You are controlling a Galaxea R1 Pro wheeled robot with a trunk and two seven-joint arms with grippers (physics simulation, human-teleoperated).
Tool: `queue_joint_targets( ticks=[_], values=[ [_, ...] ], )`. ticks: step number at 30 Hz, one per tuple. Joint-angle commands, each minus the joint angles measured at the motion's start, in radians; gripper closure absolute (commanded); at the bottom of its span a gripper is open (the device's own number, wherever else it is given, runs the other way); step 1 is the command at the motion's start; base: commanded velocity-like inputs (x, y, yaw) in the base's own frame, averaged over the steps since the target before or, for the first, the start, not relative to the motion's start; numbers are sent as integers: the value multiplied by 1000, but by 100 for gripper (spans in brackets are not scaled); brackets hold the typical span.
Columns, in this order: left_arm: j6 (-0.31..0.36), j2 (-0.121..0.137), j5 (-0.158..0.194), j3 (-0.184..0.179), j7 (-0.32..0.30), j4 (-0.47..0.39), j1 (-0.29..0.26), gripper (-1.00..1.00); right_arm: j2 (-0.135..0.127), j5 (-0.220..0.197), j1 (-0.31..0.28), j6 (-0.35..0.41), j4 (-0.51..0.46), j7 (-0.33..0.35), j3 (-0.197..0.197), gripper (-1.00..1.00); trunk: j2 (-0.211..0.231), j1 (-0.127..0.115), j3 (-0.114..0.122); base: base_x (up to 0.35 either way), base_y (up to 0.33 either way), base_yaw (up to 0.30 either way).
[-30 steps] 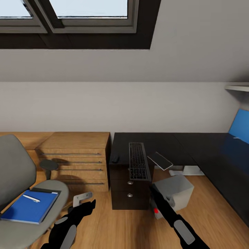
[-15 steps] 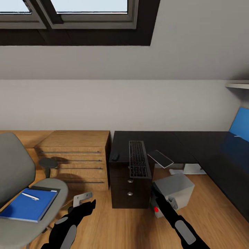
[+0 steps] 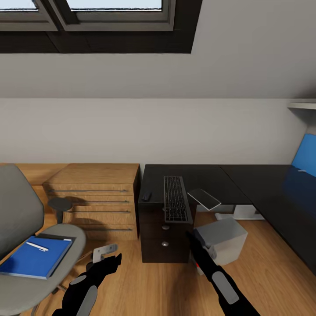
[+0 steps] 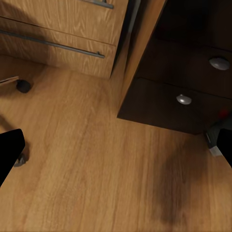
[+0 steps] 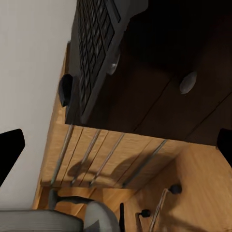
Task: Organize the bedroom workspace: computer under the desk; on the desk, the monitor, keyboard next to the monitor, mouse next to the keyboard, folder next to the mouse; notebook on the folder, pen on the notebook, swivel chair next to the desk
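On the desk (image 3: 245, 177), the keyboard (image 3: 175, 199) overhangs the front edge, so the wide-open, empty right gripper (image 3: 192, 237) rising beneath could tip it off.

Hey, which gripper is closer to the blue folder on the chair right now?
Left. The left gripper hangs over the floor just beside the swivel chair holding the folder. The right gripper is far across, by the desk drawers and computer.

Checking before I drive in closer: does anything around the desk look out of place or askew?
Yes. The keyboard lies lengthwise, its near end overhanging the desk edge above the drawers. A thin dark panel, probably the monitor, sits tilted off the same edge. The computer stands skewed on the floor beside it.
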Motion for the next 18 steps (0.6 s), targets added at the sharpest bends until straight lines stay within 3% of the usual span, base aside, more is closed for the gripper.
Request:
queue_joint_targets(
  ticks=[1, 3, 4, 5, 6, 10, 18],
  values=[
    [3, 0, 11, -1, 9, -1, -1, -100, 1, -22, 0, 19, -1, 2, -1, -100, -8, 4, -4, 0, 0, 0],
    [3, 0, 11, -1, 9, -1, -1, -100, 1, -99, 0, 82, -2, 3, -3, -100, -22, 12, -11, 0, 0, 0],
    [3, 0, 11, -1, 9, -1, -1, -100, 0, -187, 0, 141, -3, 3, -4, -100, -29, 15, -14, 0, 0, 0],
    [3, 0, 11, -1, 9, -1, -1, -100, -2, -312, 0, 216, -4, 3, -1, -100, -36, 19, -17, 0, 0, 0],
    [3, 0, 11, -1, 9, -1, -1, -100, -3, -363, 0, 244, -4, 3, 0, -100, -43, 23, -20, 0, 0, 0],
    [3, 0, 11, -1, 9, 0, -1, -100, -2, -442, 0, 277, -5, 12, 0, -100, -71, 38, -32, 0, 0, 0],
    [3, 0, 11, -1, 9, 9, -1, -100, -5, -458, 0, 285, -6, 84, 2, -100, -127, 69, -58, 0, 0, 0]
  ],
)
